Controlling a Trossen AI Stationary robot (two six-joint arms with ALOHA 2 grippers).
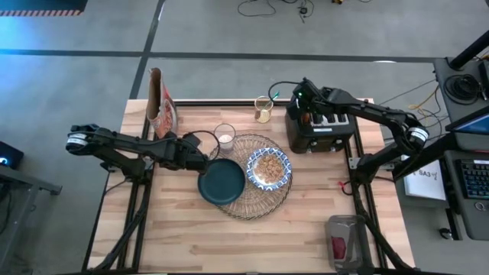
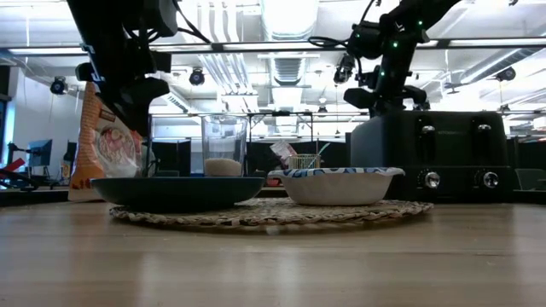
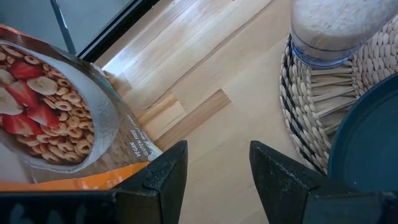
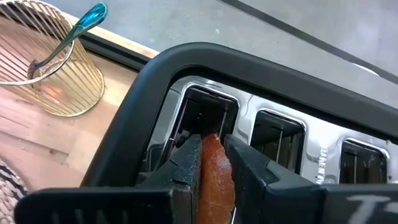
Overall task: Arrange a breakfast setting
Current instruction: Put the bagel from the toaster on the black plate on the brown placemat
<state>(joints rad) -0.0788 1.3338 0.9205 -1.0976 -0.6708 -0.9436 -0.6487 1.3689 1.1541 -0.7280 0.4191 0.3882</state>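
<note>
I can read only two things. On the cereal bag (image 3: 56,118), a small white panel below the pictured bowl of cereal says "VEGAN" and "GLUTEN FREE". On the toaster (image 4: 261,118), tiny embossed lettering sits between two slots, and a large pale letter shows nearby; neither is legible to me.

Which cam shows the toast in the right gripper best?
Right wrist view: the toast sits between the right gripper fingers, over a toaster slot. High view shows only a bit of the toast by the gripper; low view shows only the gripper above the toaster; left wrist view shows neither.
</note>
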